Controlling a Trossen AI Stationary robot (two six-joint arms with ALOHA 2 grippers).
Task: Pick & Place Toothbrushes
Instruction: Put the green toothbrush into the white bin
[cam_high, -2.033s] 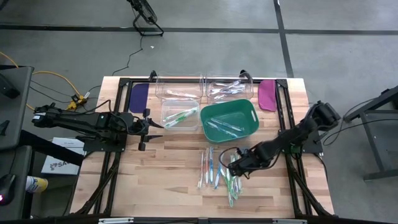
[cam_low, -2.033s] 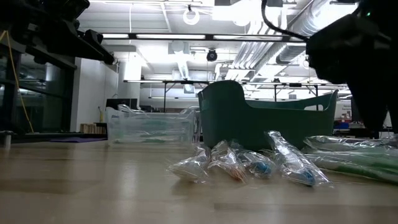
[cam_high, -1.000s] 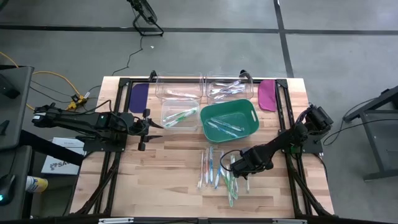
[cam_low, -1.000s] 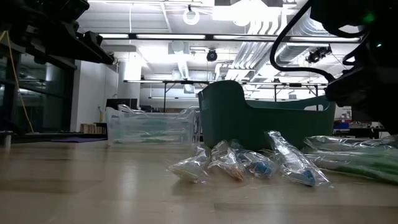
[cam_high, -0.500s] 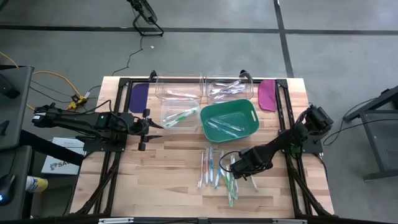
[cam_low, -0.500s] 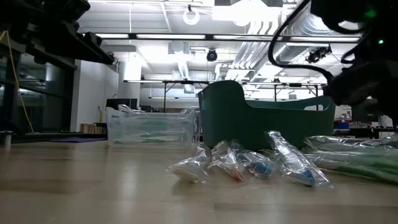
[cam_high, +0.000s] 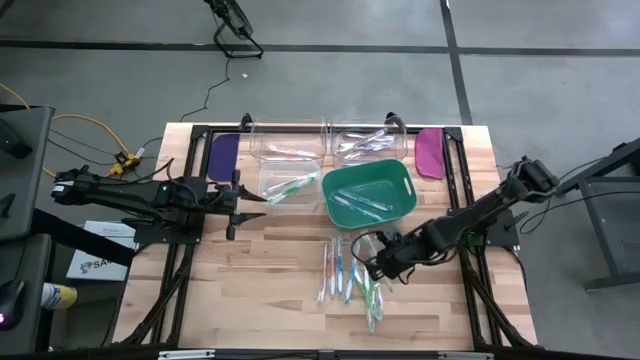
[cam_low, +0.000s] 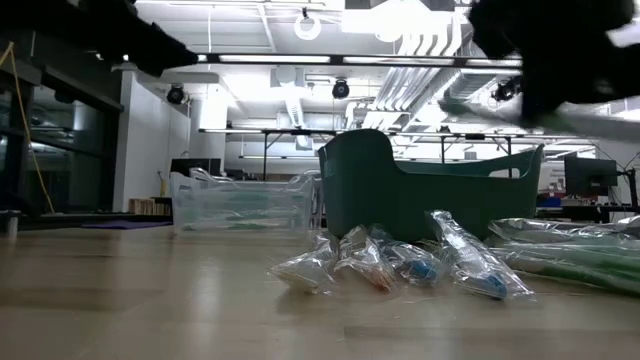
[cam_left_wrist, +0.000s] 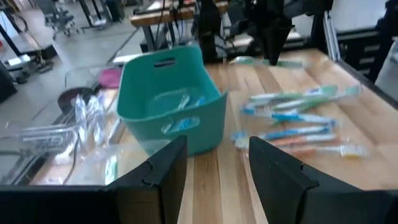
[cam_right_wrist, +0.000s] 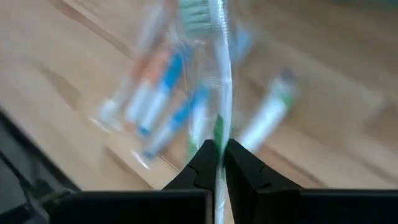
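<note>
Toothbrushes (cam_high: 348, 272) in clear wrappers lie in a loose row on the bare wood of the table (cam_high: 260, 290), just in front of the green tub (cam_high: 369, 194), and a few more rest inside that tub. Going left to right in the high view: the left gripper (cam_high: 243, 203) hovers over the table's left half, beside a clear bin (cam_high: 291, 183) that holds a green brush, and its jaws stand apart with nothing between them; in the left wrist view the two dark fingers (cam_left_wrist: 163, 165) are spread, with the tub and the row of brushes visible beyond them. A purple paddle-shaped piece (cam_high: 222, 152) lies at the back left corner. Two more clear bins (cam_high: 366, 141) sit along the back edge, behind the tub. To the right of the row, the right gripper (cam_high: 376, 260) hangs just above the brushes, its jaws pressed together on one green-and-white wrapped toothbrush (cam_right_wrist: 219, 74), which the right wrist view shows pinched between the fingertips (cam_right_wrist: 205, 163) and lifted off the wood. A magenta paddle-shaped piece (cam_high: 429, 150) lies at the back right corner.
</note>
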